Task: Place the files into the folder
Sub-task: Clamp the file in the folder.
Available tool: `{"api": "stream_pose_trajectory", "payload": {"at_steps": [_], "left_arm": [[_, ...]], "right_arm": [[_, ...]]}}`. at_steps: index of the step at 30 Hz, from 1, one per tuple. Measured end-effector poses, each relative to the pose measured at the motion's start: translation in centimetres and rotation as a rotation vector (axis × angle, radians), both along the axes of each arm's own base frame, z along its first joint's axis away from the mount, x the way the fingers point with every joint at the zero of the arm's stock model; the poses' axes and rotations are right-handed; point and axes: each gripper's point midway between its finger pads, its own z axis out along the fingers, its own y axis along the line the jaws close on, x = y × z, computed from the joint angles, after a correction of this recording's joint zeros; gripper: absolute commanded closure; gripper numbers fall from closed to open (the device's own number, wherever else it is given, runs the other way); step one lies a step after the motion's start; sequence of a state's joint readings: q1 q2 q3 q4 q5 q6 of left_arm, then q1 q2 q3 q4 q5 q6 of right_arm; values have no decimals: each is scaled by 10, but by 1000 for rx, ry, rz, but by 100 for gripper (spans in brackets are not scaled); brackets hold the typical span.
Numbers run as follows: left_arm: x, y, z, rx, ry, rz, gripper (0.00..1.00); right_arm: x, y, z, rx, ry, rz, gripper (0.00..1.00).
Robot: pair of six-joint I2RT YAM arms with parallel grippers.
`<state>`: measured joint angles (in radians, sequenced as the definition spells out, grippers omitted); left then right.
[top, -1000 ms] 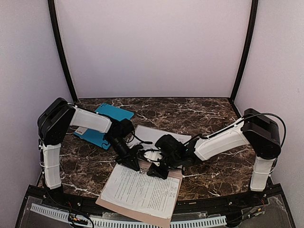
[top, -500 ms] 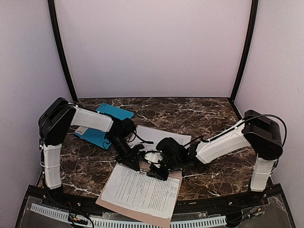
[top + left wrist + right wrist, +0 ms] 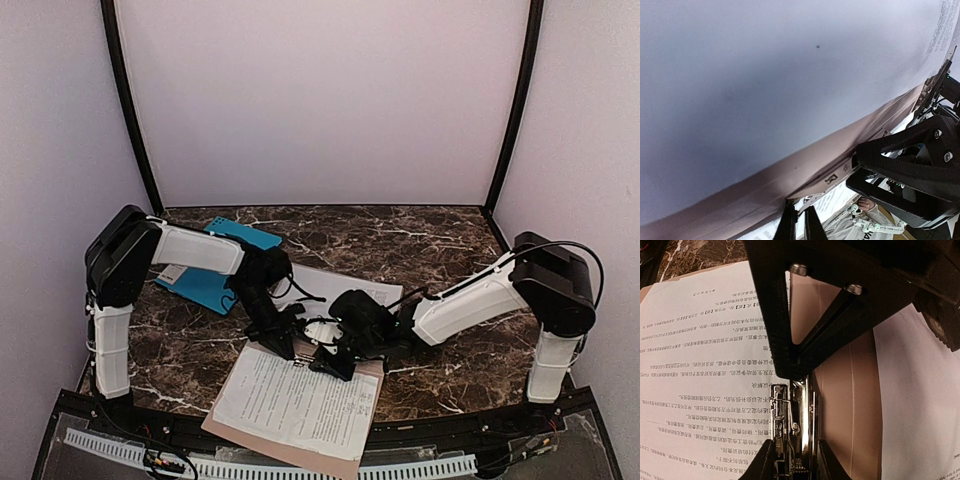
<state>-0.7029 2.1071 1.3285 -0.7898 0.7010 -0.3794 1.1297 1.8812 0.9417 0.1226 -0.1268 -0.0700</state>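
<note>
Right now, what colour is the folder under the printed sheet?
The folder is pinkish tan; right wrist view.

Left end effector (image 3: pixel 281 341) has edged slightly toward the right end effector (image 3: pixel 333 362). Right forearm has dropped a little closer to the tabletop (image 3: pixel 450 240).

The table (image 3: pixel 440 240) looks like polished dark marble. The sheets (image 3: pixel 295 395) are matt paper, the folder (image 3: pixel 837 390) matt card, its clip (image 3: pixel 801 420) shiny metal; the blue folder (image 3: pixel 240 240) is possibly plastic.

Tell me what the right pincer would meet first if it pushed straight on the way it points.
Likely the metal clip on the tan folder: it lies right between the fingertips of the right pincer. Depth is hard to judge.
</note>
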Motion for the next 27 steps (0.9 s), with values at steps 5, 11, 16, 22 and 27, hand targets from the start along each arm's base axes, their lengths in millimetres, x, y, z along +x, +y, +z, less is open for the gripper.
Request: {"api": "stream_pose_trajectory", "payload": {"at_steps": [5, 11, 16, 22, 27], "left_arm": [[4, -2, 5, 39, -74, -31, 99], [12, -1, 10, 61, -149, -43, 99], [18, 0, 13, 61, -191, -43, 99], [22, -1, 18, 54, -226, -41, 99], [24, -1, 21, 49, -238, -36, 99]], "right_arm": [[0, 0, 0, 1, 3, -1, 77], [3, 1, -2, 2, 1, -9, 77], [7, 2, -2, 4, -10, -19, 78], [11, 3, -1, 5, -14, -28, 78], [12, 4, -1, 2, -14, -29, 78]]}}
